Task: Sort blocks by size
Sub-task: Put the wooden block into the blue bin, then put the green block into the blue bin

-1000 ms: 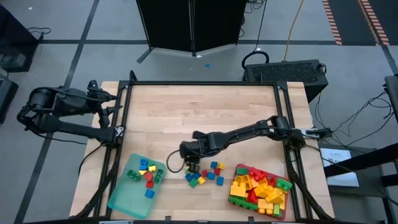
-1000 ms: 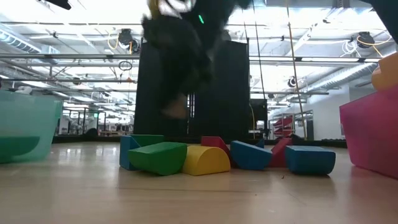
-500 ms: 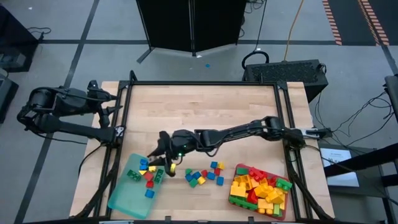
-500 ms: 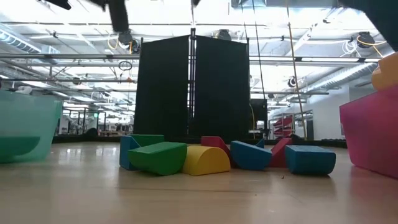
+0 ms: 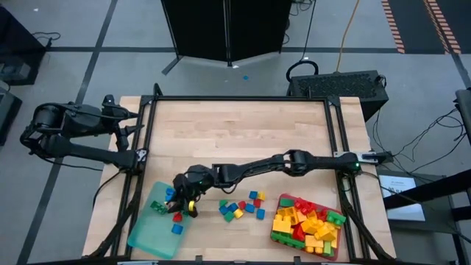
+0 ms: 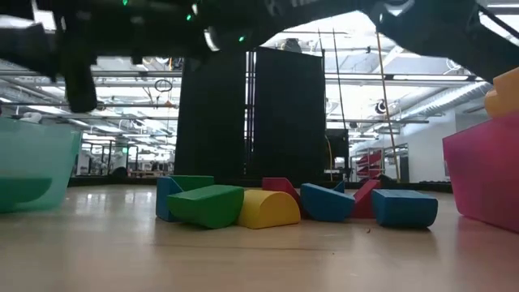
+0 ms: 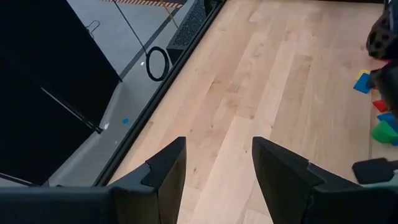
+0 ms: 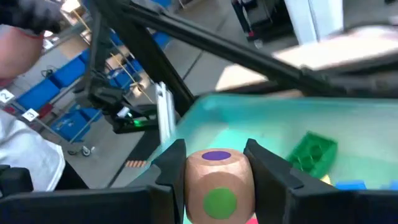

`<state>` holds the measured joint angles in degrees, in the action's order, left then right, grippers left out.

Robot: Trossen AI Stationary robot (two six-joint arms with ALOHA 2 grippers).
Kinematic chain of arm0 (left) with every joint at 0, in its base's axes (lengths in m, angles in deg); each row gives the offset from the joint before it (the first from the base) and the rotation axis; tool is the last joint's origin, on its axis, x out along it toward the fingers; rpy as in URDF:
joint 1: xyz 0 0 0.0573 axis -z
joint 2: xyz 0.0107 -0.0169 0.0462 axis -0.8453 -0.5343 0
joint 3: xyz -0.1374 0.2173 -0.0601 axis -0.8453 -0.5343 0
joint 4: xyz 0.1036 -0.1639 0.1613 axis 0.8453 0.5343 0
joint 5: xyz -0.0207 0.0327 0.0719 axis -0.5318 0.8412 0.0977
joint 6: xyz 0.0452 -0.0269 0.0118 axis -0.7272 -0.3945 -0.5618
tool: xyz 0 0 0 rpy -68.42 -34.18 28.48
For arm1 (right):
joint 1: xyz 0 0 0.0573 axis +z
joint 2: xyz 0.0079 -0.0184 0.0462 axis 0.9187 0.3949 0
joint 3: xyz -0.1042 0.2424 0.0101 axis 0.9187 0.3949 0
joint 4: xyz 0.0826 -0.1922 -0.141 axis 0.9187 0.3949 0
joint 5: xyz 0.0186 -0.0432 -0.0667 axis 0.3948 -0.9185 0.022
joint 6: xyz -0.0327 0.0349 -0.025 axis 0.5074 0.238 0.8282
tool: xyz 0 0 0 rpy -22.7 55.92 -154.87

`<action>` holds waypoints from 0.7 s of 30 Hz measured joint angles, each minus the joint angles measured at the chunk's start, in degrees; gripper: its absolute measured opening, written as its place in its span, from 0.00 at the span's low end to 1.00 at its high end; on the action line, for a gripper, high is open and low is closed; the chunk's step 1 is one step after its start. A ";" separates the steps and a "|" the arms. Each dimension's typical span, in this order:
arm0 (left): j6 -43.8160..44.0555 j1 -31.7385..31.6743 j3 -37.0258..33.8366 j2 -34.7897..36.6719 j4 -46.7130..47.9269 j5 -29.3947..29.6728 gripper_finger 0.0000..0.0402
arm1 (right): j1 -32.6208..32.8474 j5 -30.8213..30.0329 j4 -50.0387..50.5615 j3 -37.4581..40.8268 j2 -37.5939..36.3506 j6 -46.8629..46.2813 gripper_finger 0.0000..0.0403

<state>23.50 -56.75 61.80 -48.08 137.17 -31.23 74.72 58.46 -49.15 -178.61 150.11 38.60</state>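
Right tool (image 8: 211,177) grips a wooden cube (image 8: 217,183) over teal tray (image 8: 261,124).

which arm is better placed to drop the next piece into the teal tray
Right: its gripper hangs over the teal tray, shut on a wooden cube. The left gripper waits open at the table's far-left corner.
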 joint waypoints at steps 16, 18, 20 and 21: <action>-0.02 -0.01 0.00 0.00 0.25 -0.03 0.47 | -2.14 -0.45 17.98 -1.65 -1.77 -4.10 0.78; -0.02 0.00 0.00 0.00 0.34 -0.02 0.47 | -2.99 -0.42 25.40 -1.65 -5.24 -0.92 0.76; -0.02 0.00 0.00 0.00 0.54 -0.04 0.47 | -3.40 -1.67 33.55 -1.61 -10.09 3.25 0.74; 0.00 -0.01 0.00 0.00 0.70 -0.04 0.47 | -3.32 -2.86 37.73 -1.62 -12.94 5.01 0.73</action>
<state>23.50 -56.76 61.80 -48.08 137.88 -31.27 71.40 55.60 -11.41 -180.23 137.17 43.60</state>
